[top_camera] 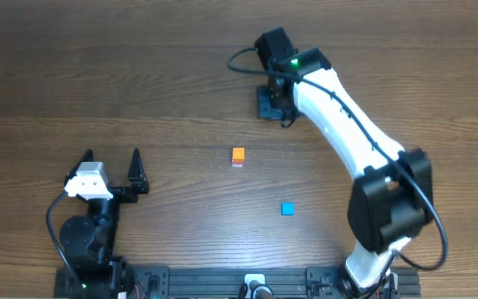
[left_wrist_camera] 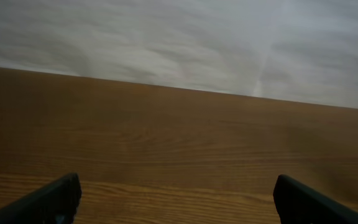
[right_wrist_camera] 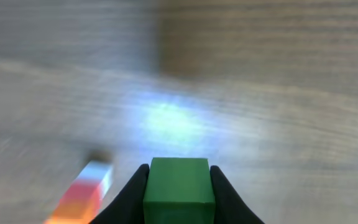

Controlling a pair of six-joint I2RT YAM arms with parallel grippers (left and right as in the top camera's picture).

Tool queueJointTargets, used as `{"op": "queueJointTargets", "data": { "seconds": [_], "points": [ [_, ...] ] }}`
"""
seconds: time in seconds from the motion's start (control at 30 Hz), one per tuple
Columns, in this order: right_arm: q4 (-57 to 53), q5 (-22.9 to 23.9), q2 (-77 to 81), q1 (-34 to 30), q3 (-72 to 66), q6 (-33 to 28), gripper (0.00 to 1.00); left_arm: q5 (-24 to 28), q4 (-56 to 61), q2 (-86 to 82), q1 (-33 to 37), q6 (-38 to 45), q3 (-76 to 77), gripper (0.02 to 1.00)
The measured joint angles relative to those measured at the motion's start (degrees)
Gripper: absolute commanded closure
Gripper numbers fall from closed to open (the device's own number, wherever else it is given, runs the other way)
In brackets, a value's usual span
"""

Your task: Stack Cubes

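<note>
The wooden table (top_camera: 73,66) carries everything. Our right arm (top_camera: 347,124) stretches from the near edge toward the far one, and our left arm (top_camera: 90,224) sits folded by the near left corner.

The left gripper (top_camera: 111,158) stands spread wide with nothing between its fingers, above bare wood. The right gripper (top_camera: 270,101) is lifted off the table and pinches the green cube (right_wrist_camera: 179,185) by two opposite side faces, with its top and front face showing between the fingers.

The orange cube (top_camera: 238,154) rests near the middle of the table, and in the right wrist view it lies just beside the spot under the green one. The blue cube (top_camera: 287,208) sits apart, closer to the near edge.

We judge these cubes light, stiff and smooth-sided. They are best held flat-on across opposite faces near the middle, kept square so the underside lands level on the cube below.
</note>
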Motion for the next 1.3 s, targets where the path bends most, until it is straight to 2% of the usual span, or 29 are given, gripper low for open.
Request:
{"op": "queueJointTargets", "data": {
  "seconds": [0.2, 0.5, 0.9, 1.3],
  "points": [
    [-3.5, 0.0, -3.7, 8.2, 0.2, 4.5, 0.989, 0.0, 0.0, 0.0, 0.0, 0.0, 0.0, 0.027],
    [-2.4, 0.0, -3.6, 16.1, 0.2, 10.8, 0.991, 0.0, 0.0, 0.0, 0.0, 0.0, 0.0, 0.018],
    [-6.4, 0.0, -2.5, 17.3, 0.2, 17.6, 0.991, 0.0, 0.0, 0.0, 0.0, 0.0, 0.0, 0.018],
    [-6.3, 0.0, 0.3, 17.3, 0.2, 18.8, 0.989, 0.0, 0.0, 0.0, 0.0, 0.0, 0.0, 0.018]
  ]
}}
